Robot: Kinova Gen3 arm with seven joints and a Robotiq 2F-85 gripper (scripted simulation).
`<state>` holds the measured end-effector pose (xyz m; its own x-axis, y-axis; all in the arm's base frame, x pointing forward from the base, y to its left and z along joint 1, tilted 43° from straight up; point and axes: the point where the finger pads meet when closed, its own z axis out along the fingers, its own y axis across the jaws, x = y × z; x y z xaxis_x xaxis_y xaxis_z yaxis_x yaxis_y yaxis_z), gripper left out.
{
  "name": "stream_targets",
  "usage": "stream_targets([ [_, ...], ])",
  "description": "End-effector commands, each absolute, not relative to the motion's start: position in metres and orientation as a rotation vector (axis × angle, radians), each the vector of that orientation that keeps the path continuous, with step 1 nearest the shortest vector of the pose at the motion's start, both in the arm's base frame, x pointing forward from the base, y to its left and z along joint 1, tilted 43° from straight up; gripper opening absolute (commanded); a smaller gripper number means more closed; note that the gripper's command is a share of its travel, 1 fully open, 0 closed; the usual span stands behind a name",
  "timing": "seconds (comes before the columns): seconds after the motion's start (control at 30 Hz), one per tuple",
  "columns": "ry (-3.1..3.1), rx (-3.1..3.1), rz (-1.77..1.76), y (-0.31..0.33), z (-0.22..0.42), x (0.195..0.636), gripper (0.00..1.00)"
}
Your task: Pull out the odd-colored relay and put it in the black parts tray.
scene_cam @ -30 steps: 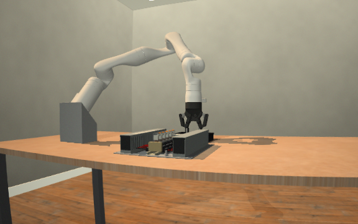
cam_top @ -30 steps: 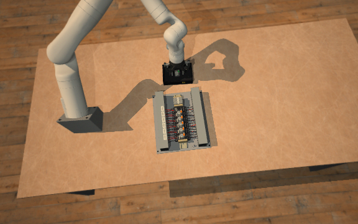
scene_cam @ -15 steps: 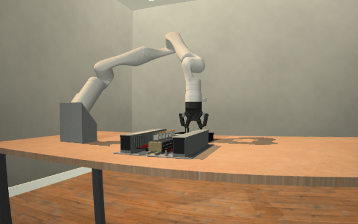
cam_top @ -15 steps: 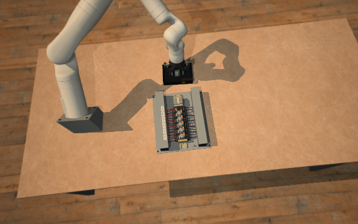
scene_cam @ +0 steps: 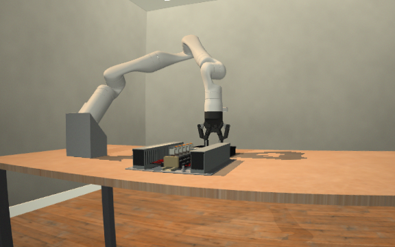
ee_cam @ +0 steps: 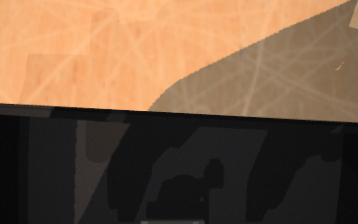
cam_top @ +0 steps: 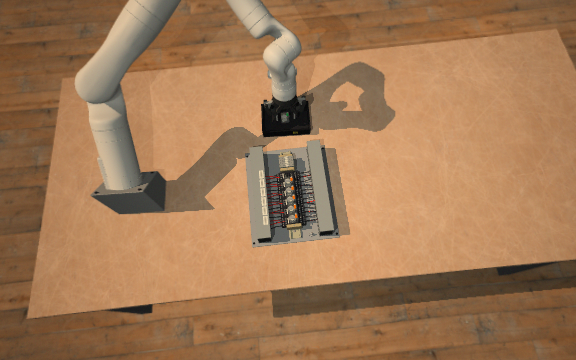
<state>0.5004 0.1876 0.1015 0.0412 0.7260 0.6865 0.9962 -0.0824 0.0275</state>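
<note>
"Where is the claw?"

"The claw [cam_top: 285, 113] [scene_cam: 214, 141] points straight down over the black parts tray [cam_top: 278, 133] [scene_cam: 233, 151] [ee_cam: 180, 116]. Its 2 fingers stand partly open, a little over halfway, with a gap between them. It seems to have hold of nothing, though the near side of the panel hides the lowest part of the fingertips in the exterior view."

"And the relay with the odd button?"

"The relay [cam_top: 285, 118] [ee_cam: 172, 222] shows directly below the claw, within the outline of the tray. From above it is a small grey block with a green spot. The wrist view catches only 1 pale edge of it at 6 o'clock, so I can't tell whether it stands or lies."

"What's around them?"

"At 6 o'clock from the claw in the top view, near the tray but apart from it, the relay panel [cam_top: 275, 237] [scene_cam: 168, 170] lies flat on the table [cam_top: 443, 175] [scene_cam: 286, 178] [ee_cam: 55, 40]. Between its 2 long grey ducts is a row of 5 relays [cam_top: 292, 197] [scene_cam: 183, 148] with orange buttons, and red wires run on the 9 o'clock side."

"The arm's base?"

"The grey base [cam_top: 155, 192] [scene_cam: 77, 137] sits at 8 o'clock from the claw, well apart."
</note>
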Motion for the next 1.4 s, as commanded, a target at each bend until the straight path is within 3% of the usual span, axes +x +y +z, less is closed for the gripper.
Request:
stream_targets([
  [0.0, -1.732, -1.862, -0.769, 0.186, 0.103, 0.501, 0.61],
  [1.37, -1.732, -1.862, -0.769, 0.175, 0.114, 0.500, 0.61],
])
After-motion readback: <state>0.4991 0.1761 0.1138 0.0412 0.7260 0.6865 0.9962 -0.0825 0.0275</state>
